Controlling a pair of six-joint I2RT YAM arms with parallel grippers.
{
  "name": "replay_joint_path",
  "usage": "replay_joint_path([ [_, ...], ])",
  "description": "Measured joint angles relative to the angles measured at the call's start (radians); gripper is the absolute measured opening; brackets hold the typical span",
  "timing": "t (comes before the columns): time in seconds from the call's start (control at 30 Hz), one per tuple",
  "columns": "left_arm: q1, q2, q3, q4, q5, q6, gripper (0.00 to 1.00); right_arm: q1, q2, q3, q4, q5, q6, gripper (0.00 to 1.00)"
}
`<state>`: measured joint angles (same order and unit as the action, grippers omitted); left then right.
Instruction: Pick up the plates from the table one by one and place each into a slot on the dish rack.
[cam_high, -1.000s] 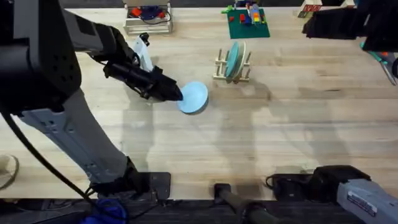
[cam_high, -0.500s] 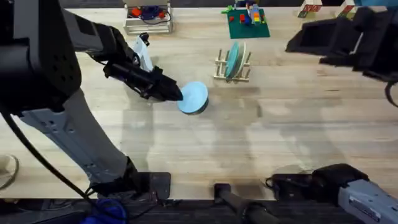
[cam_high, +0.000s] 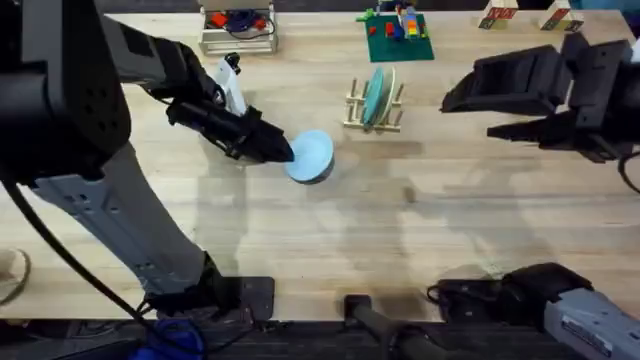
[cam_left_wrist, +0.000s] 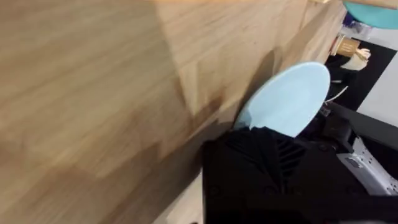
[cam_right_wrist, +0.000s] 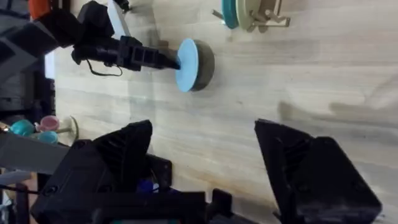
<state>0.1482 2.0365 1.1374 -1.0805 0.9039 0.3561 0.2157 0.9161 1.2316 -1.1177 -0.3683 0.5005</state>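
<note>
A pale light blue plate (cam_high: 313, 156) hangs tilted just above the table (cam_high: 420, 230), with its shadow under it. My left gripper (cam_high: 278, 149) is shut on the plate's left rim. In the left wrist view the plate (cam_left_wrist: 290, 98) sticks out from the black fingers (cam_left_wrist: 264, 155). The dish rack (cam_high: 373, 108) stands behind and to the right, with a teal plate (cam_high: 373, 95) and a cream plate upright in its slots. My right gripper (cam_high: 468, 118) hovers open to the right of the rack, holding nothing. The right wrist view shows the plate (cam_right_wrist: 186, 64), the left gripper (cam_right_wrist: 163, 60) and the rack (cam_right_wrist: 256, 12).
A wooden crate (cam_high: 238, 30) sits at the back left. A green baseplate with coloured bricks (cam_high: 398, 35) lies at the back middle, and small coloured items (cam_high: 500, 15) at the back right. Bare wood stretches across the table's front half.
The right arm has swung left and lower from the far right edge toward the rack, its open fingers now showing. The left gripper and the blue plate have not moved.
</note>
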Motion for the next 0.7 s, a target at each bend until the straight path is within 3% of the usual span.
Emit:
replay_joint_path([
  [0.07, 0.0, 0.0, 0.0, 0.0, 0.0, 0.0, 0.043, 0.0, 0.0, 0.0, -0.009, -0.003, 0.002, 0.994],
  [0.1, 0.0, 0.0, 0.0, 0.0, 0.0, 0.0, 0.042, 0.0, -0.001, -0.074, 0.016, -0.042, 0.039, 0.994],
  [0.33, 0.0, 0.0, 0.0, 0.0, 0.0, 0.0, 0.042, 0.021, 0.0, -0.28, 0.227, -0.147, 0.135, 0.994],
  [0.5, 0.0, 0.0, 0.0, 0.0, -0.001, 0.0, 0.043, 0.104, 0.0, -0.39, 0.381, -0.164, 0.211, 0.994],
  [0.7, 0.0, 0.0, 0.0, 0.0, 0.0, 0.0, 0.043, 0.234, 0.008, -0.498, 0.577, -0.104, 0.323, 0.994],
])
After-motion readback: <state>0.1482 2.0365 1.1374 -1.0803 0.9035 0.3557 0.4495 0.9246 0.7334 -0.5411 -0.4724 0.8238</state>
